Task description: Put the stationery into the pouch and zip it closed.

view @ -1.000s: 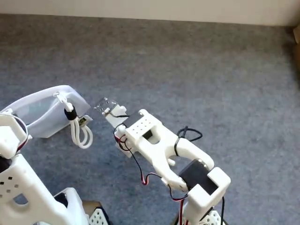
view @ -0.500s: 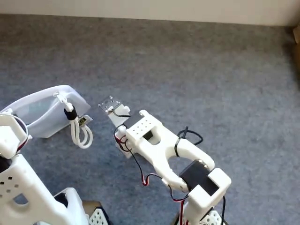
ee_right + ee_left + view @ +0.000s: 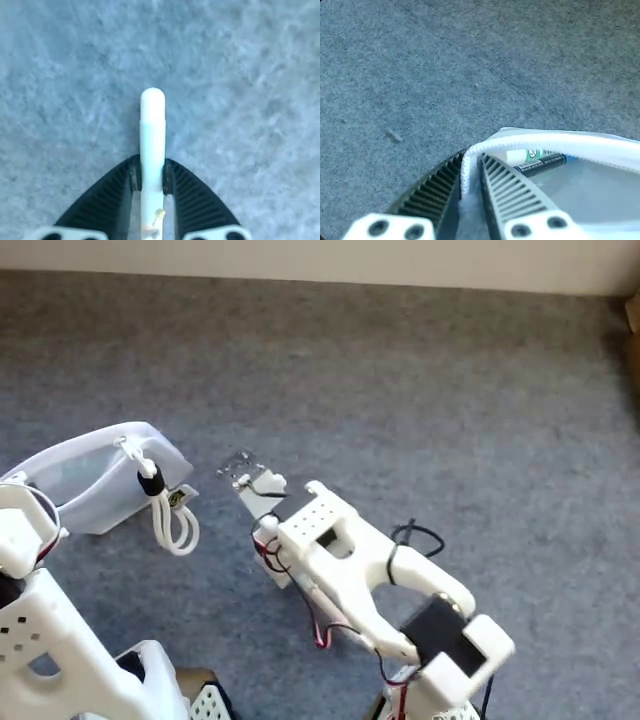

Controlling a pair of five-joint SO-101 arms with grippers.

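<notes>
A soft, translucent white pouch (image 3: 85,475) lay open near the left edge of the desk (image 3: 420,390), whose grey covering had a coarse, carpet-like nap. A looped white cord (image 3: 170,520) trailed from the pouch's end onto the desk, toward the middle. Inside the pouch lay two slim pens (image 3: 540,159), one white with a green mark, the other dark blue.

The left hand (image 3: 471,165), its black ribbed fingers drawn narrow, pinched the pouch's thick, ridged white rim between them.

The right hand (image 3: 151,165), just beside the pouch's corded end and apart from it, gripped a smooth white stick (image 3: 152,115) with a rounded tip. Its dark ribbed fingers pressed against both sides of the stick, and the tip jutted out past the fingertips over the bare grey desk. Whether the tip touched the desk could not be told.
</notes>
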